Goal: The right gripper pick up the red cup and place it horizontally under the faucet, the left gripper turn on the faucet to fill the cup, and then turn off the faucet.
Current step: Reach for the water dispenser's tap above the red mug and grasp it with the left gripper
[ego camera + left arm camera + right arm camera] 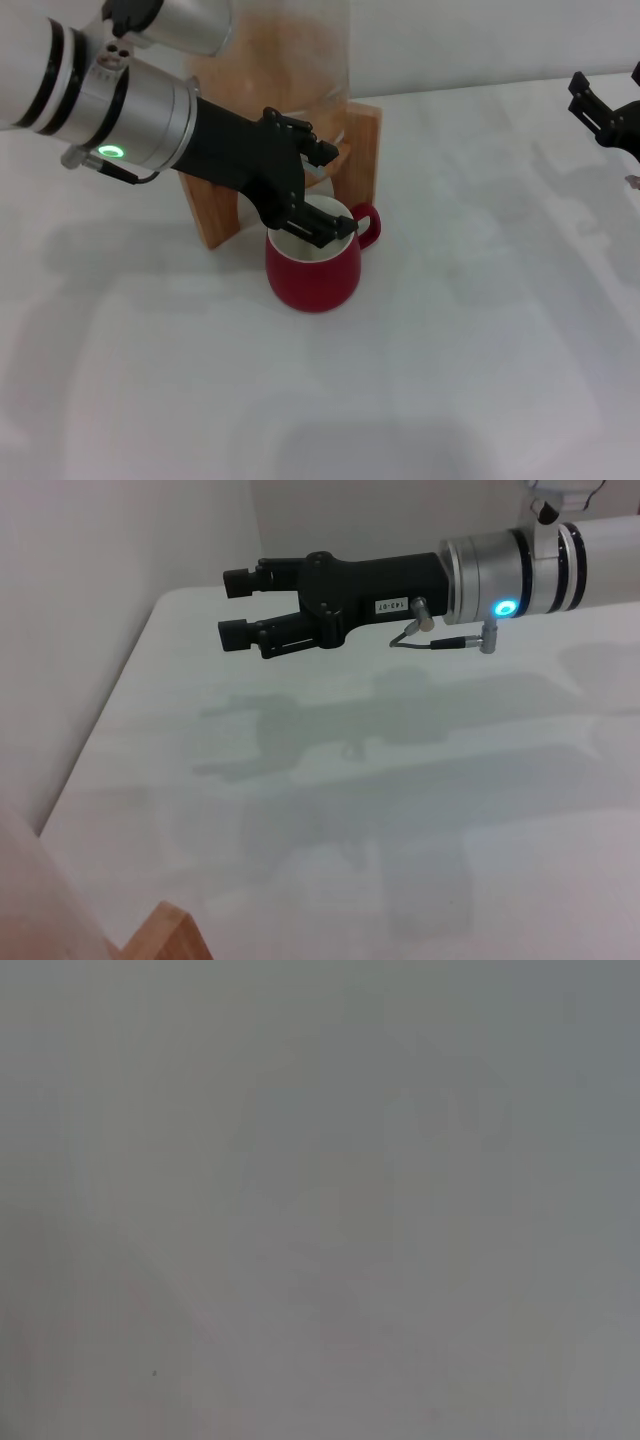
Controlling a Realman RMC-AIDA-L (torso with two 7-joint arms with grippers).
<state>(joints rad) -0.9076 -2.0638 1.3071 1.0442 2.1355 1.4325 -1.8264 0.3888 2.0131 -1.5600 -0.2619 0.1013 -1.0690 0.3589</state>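
Looks like a robot test bench in a lab, not a home kitchen. Plain white table (480,350) against a bare white wall (120,600), nothing domestic around. The only props are a red cup (312,268) and a glass dispenser (290,60) on a wooden stand (362,150) (staged setup). Two robot arms over the surface: left gripper (305,190), right gripper (240,605).

Glossy red ceramic cup (312,272); pale wooden stand (362,150); matt white worktop (480,350); brushed metal left arm (135,115).
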